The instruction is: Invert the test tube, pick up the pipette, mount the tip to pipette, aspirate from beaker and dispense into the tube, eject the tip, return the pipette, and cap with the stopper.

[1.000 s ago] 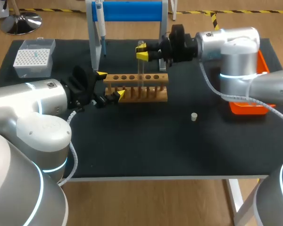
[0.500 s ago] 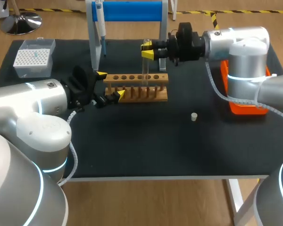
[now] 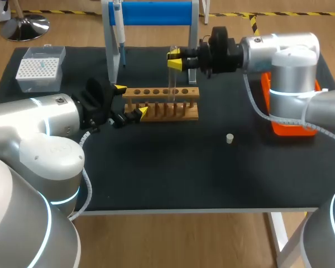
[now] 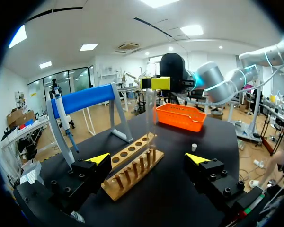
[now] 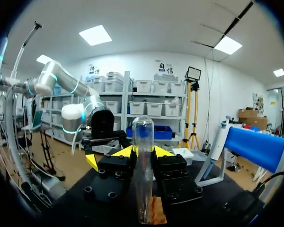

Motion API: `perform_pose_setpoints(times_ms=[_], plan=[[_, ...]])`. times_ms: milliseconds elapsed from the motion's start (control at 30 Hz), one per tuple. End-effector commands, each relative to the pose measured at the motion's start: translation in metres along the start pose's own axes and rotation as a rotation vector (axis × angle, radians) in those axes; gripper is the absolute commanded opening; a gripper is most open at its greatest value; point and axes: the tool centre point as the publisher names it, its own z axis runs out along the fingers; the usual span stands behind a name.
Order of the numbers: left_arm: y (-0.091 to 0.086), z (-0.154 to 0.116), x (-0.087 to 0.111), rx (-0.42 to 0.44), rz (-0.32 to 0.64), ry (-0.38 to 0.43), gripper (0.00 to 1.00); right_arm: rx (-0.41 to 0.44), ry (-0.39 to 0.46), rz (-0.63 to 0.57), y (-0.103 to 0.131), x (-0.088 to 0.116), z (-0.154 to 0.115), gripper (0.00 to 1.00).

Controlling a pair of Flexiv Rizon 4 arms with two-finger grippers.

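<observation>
Left arm (image 3: pixel 39 139) and right arm (image 3: pixel 285 61): rounded silver-grey housings, a glowing cyan ring (image 3: pixel 279 89) at the joints. A pale cable (image 3: pixel 250 92) runs beside each forearm. Wrists and gripper bodies are black and blocky, with recessed screw holes (image 4: pixel 66 191). Left gripper (image 3: pixel 130 100) and right gripper (image 3: pixel 173 59): two fingers each, wedge-shaped bright yellow tips.

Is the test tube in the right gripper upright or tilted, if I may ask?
Upright: the test tube hangs vertical from the right gripper, with its rounded end up in the right wrist view.
</observation>
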Motion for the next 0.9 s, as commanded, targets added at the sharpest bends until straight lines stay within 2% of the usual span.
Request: perform_pose_setpoints(times_ms=[33,400,733,900], plan=[[0.001,-0.001,-0.001,0.004,0.0,0.004,1.0,0.017,-0.007,0.152,0.005,0.005,-0.004,0.0],[0.001,-0.001,-0.001,0.004,0.0,0.004,1.0,0.038,-0.013,0.712,0.008,-0.002,-0.014,0.0],[0.001,-0.001,-0.001,0.004,0.0,0.004,1.0,0.045,0.02,1.185,-0.006,-0.009,-0.022,0.0],[0.001,-0.001,-0.001,0.004,0.0,0.004,1.0,0.061,0.03,1.339,-0.014,-0.01,-0.024,0.0]])
